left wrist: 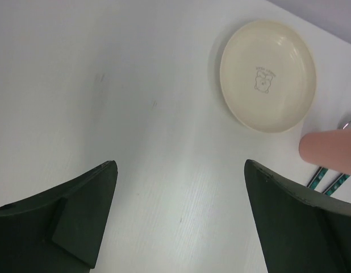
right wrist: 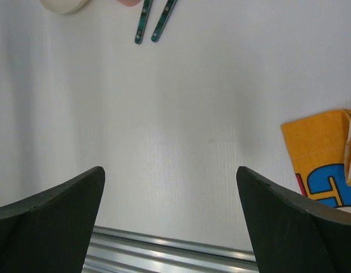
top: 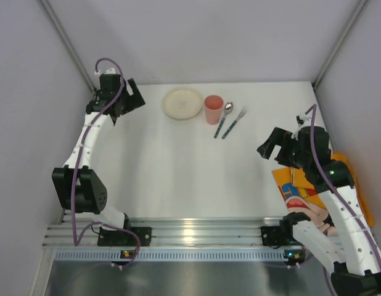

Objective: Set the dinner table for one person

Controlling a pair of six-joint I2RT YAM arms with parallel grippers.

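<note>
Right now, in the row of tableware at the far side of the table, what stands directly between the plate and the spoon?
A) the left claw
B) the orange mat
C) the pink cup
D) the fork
C: in the top view the pink cup stands right between the cream plate and the spoon, while the fork lies on the spoon's other side.

Matt dinner table [top: 178, 176] (metal rail [top: 196, 234])
</note>
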